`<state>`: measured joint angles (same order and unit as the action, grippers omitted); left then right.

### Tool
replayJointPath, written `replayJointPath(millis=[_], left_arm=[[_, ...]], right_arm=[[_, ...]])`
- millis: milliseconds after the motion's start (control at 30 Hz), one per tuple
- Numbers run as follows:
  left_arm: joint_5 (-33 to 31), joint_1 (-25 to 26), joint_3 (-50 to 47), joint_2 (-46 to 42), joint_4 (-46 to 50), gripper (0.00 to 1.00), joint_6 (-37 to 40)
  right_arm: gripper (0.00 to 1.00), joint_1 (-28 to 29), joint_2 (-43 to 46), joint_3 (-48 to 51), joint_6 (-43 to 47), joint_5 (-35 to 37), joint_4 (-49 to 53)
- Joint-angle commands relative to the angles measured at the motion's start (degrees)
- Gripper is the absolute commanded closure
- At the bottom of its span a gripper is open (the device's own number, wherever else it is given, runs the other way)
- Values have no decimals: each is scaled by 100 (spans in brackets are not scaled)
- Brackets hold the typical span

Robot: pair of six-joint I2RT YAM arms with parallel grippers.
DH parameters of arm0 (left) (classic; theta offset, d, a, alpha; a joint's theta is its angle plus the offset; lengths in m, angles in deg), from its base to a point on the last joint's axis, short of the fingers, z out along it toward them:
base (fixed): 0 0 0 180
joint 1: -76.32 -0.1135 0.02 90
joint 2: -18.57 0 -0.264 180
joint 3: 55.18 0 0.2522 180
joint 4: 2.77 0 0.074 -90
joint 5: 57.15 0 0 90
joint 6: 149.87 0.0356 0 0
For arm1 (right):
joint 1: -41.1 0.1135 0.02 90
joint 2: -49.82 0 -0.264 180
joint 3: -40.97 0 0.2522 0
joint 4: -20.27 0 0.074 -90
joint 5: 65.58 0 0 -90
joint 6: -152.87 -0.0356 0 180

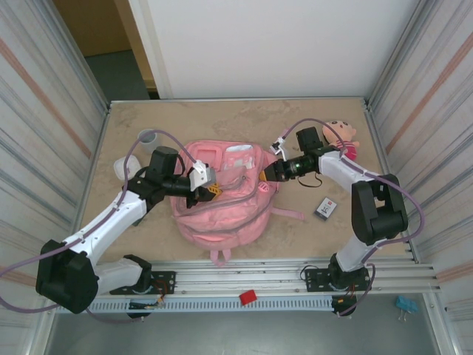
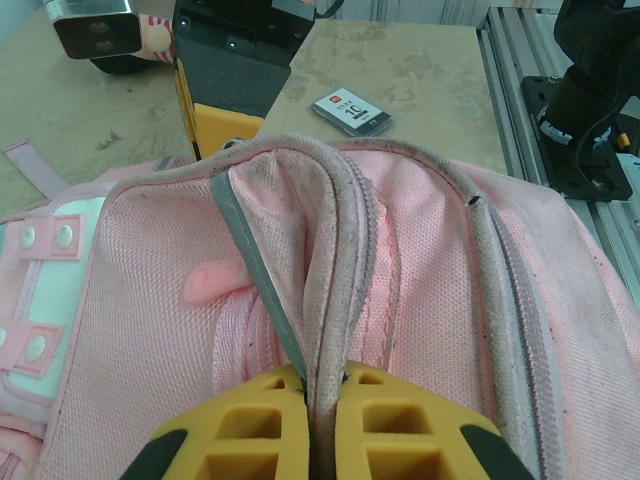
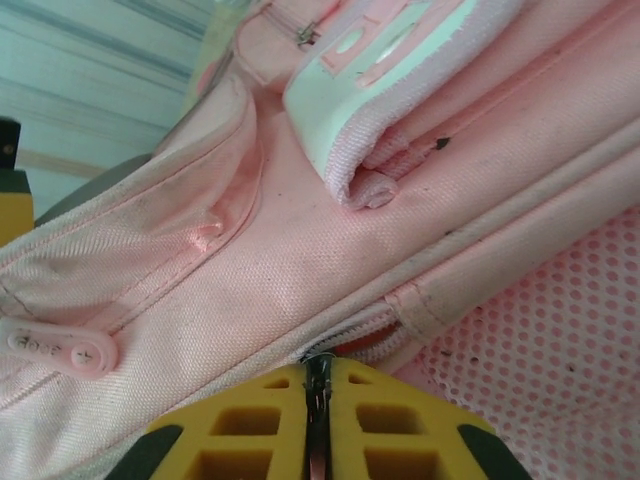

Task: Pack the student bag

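Since the bag (image 1: 222, 214) seemingly must be opened before anything goes in, both arms hold it mid-table. The left gripper (image 2: 322, 385) is pinched on a fold of its rim at nine o'clock, likely bracing it. The right gripper (image 3: 318, 372) is closed on the zip (image 3: 318, 360) at three. Beyond lie one card (image 1: 325, 208) at four o'clock, one doll (image 1: 341, 137) at two, and what look like two cups (image 1: 150, 138) at ten.

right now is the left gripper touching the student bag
Touching. The left wrist view shows the left gripper shut on a raised fold of the student bag, with pink fabric and grey trim pinched between its yellow fingers.
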<state>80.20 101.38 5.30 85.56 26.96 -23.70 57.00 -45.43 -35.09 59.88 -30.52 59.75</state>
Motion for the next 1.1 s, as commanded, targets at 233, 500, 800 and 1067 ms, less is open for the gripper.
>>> replayJointPath(millis=[233, 500, 800, 1067], left_arm=[[64, -58, 0, -82, -709, 97, 246], [-206, 59, 36, -70, -405, 97, 568], [-561, 164, 83, -28, -168, 97, 736], [-468, 179, 15, -27, -432, 97, 487]], right_arm=[[100, 323, -262, -970, -440, 693, 1788], [100, 479, -319, -1492, -149, 1501, 2331], [100, 510, -445, -1900, -233, 1351, 2997], [94, 513, -47, -1004, -575, 485, 2187]])
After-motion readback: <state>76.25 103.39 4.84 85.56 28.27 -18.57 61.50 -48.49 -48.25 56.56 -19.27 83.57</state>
